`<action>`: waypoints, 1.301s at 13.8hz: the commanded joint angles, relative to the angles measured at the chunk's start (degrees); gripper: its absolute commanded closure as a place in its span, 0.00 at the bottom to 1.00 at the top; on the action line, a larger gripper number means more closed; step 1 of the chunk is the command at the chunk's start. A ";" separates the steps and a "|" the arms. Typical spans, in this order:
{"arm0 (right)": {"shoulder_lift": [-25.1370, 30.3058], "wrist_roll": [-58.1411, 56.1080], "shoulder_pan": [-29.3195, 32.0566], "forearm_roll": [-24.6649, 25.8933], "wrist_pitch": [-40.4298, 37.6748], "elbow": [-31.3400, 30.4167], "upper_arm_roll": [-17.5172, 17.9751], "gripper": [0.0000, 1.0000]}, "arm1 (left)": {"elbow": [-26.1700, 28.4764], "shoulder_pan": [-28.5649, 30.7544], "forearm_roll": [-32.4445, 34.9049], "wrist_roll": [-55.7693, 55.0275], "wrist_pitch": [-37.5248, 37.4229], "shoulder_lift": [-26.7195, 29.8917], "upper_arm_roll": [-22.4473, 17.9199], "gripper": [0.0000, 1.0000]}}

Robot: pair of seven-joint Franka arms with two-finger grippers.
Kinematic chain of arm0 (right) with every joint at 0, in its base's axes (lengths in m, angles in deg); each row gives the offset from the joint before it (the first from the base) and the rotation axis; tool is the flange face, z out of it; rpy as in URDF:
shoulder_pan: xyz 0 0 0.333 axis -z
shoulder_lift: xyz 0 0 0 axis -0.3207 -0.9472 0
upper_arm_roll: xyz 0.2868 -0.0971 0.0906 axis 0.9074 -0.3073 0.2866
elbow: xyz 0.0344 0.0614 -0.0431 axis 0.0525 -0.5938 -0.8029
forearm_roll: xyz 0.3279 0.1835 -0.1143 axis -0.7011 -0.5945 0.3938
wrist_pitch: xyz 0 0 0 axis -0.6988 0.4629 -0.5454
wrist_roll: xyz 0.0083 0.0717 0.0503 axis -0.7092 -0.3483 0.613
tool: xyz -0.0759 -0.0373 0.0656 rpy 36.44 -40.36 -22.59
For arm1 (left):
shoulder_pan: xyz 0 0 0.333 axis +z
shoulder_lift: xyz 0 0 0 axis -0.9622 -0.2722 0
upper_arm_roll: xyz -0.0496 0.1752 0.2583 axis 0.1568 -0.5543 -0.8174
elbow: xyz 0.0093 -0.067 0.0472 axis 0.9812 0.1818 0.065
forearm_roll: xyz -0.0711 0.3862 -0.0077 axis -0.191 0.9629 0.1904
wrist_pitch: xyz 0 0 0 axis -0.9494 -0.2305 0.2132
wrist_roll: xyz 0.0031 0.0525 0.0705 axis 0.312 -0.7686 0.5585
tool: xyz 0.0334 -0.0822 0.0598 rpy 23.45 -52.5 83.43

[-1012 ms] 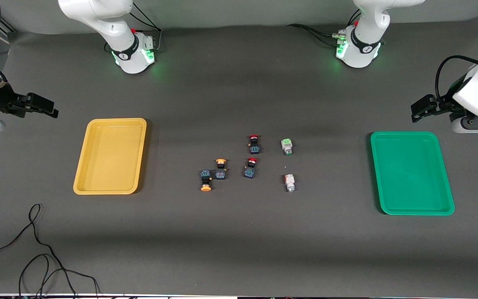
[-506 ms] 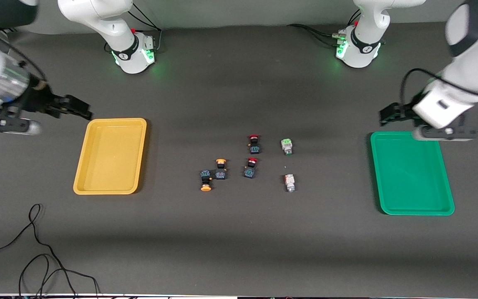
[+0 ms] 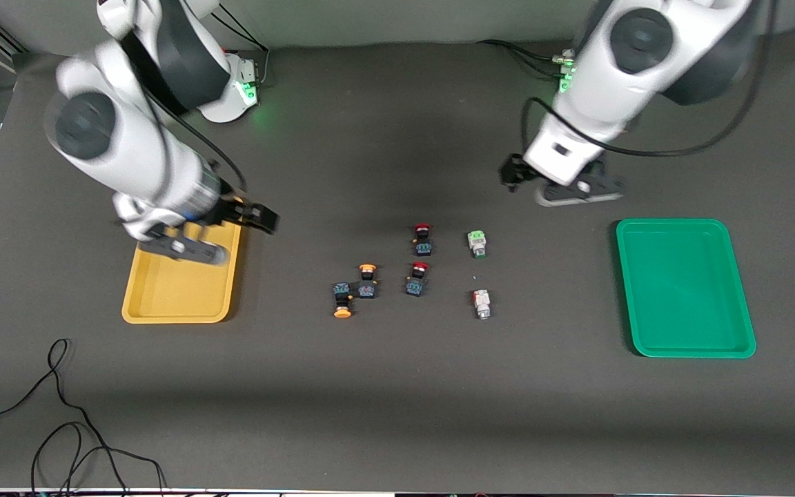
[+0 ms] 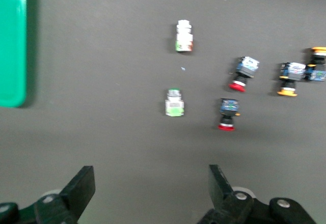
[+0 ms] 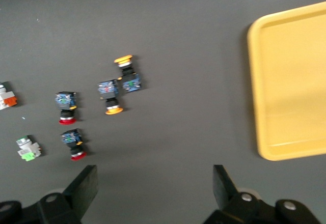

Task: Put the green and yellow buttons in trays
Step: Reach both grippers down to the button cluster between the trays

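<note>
Two yellow-capped buttons lie side by side mid-table. A white green-marked button and a white orange-red-marked button lie toward the green tray. My right gripper is open and empty over the yellow tray's corner nearest the buttons. Its wrist view shows the yellow-capped pair and the yellow tray past the open gripper. My left gripper is open and empty over bare table beside the green-marked button, which shows past the open gripper.
Two red-capped buttons lie between the yellow-capped pair and the white ones. A black cable loops on the table near the front camera at the right arm's end.
Both arms have swung in from the table's ends toward the middle. The right gripper now hangs over the yellow tray's corner, the left near the white buttons. No button has moved.
</note>
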 commanded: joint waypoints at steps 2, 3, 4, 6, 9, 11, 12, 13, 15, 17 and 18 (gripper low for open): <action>-5.80 0.84 -2.81 -2.24 9.71 -2.81 -0.64 0.00 | 3.27 -3.73 1.18 -4.49 4.26 -1.27 -1.09 0.02; -7.56 0.92 -3.69 -2.24 12.18 -3.42 -0.64 0.00 | 4.41 -3.73 2.31 -4.49 6.19 -1.80 -1.09 0.02; -9.84 0.92 -5.18 -2.32 14.55 -3.69 -0.64 0.00 | 5.64 -3.82 2.67 -4.49 8.21 -2.76 -1.01 0.02; -14.84 0.92 -6.07 -2.15 19.03 -3.69 -0.64 0.00 | 6.27 -4.09 2.76 -4.67 11.73 -6.18 -1.09 0.02; -20.74 0.14 -8.45 -1.45 26.15 -3.69 -0.91 0.00 | 7.31 -4.17 2.76 -4.67 19.36 -12.77 -1.09 0.02; -24.26 -0.83 -8.89 0.56 30.11 -3.69 -0.91 0.00 | 10.38 -4.26 2.76 -4.67 27.26 -16.02 -1.09 0.02; -25.49 -0.83 -8.80 1.71 32.22 -3.61 -0.91 0.00 | 11.70 -4.26 2.76 -4.58 30.78 -17.34 -1.09 0.02; -26.29 -1.18 -8.54 1.81 33.72 -3.61 -0.91 0.00 | 12.41 -4.44 2.76 -4.58 33.17 -18.75 -1.09 0.02; -26.30 -2.24 -8.19 1.81 34.00 -3.34 -0.91 0.00 | 12.77 -4.88 4.59 -4.58 36.78 -22.00 -1.18 0.02; -26.38 -3.38 -8.10 1.81 34.17 -3.34 -1.08 0.00 | 12.68 -5.84 5.40 -4.67 37.50 -23.33 -1.18 0.02; -26.56 -3.38 -7.92 1.81 34.61 -3.34 -1.17 0.01 | 12.68 -5.93 5.40 -4.67 38.54 -24.47 -1.18 0.02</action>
